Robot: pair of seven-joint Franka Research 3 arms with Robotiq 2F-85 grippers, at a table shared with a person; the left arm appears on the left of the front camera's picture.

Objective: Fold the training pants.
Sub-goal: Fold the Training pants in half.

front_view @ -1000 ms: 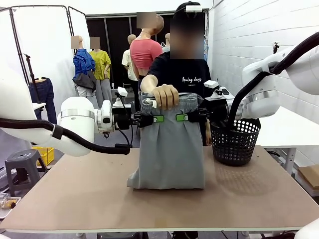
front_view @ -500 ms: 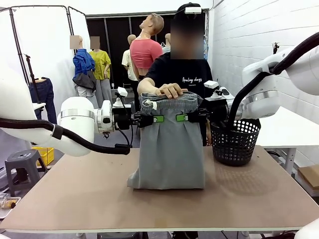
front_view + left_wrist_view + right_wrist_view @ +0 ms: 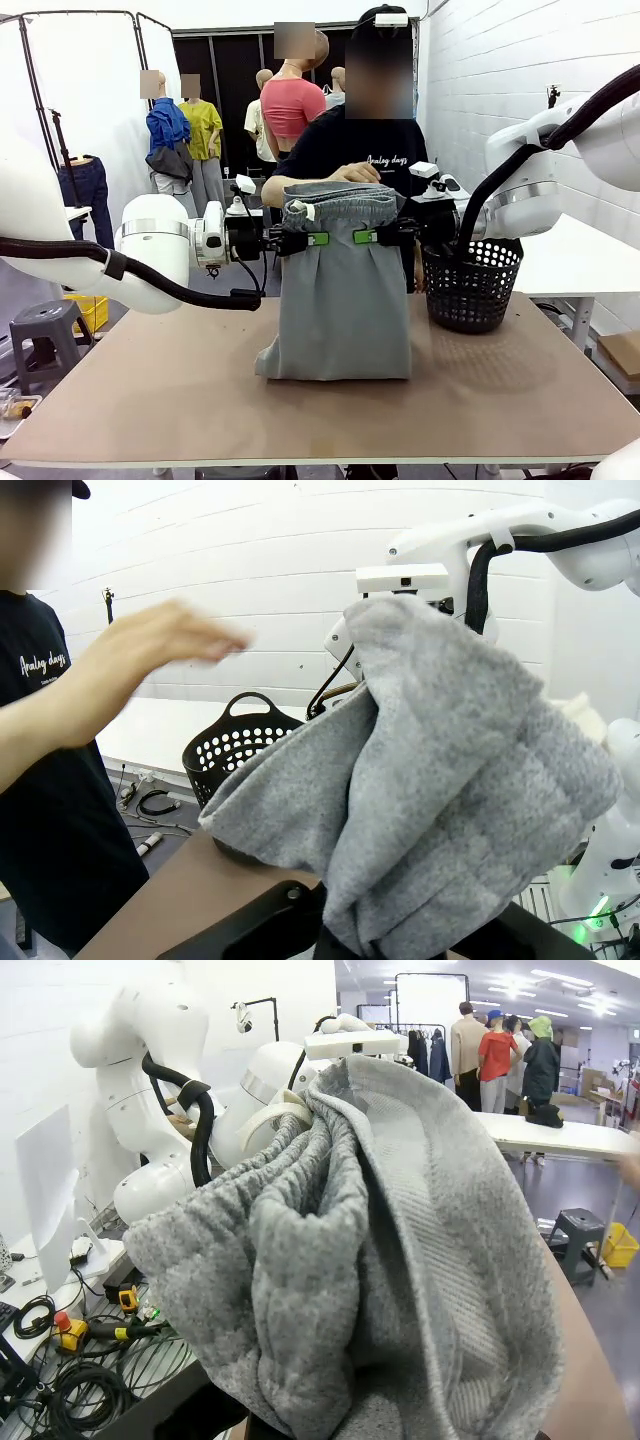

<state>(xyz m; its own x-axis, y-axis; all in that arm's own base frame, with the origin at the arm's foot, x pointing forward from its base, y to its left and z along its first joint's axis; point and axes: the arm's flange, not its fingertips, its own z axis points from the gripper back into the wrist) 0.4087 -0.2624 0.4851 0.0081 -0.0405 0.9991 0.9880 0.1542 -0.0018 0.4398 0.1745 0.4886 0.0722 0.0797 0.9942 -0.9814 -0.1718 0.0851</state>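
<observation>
The grey training pants point(image 3: 343, 290) hang upright over the table point(image 3: 320, 400), hem resting on it. The left gripper point(image 3: 318, 239) and right gripper point(image 3: 362, 237) each pinch them tight just below the waistband. A black basket point(image 3: 470, 285) stands just right of them; the person's hand point(image 3: 352, 173) hovers above the waistband.

- One pair of grey training pants point(image 3: 345, 290) hangs between my two grippers.
- Two grippers, both mine: my left gripper point(image 3: 312, 239) and my right gripper point(image 3: 362, 237), each clamped on the waistband.
- One black basket point(image 3: 471, 283) stands on the table.
- One table point(image 3: 200, 400) under it all.
- One person's hand point(image 3: 352, 172) above the waistband.
- One grey stool point(image 3: 45, 340) beside the table.
</observation>
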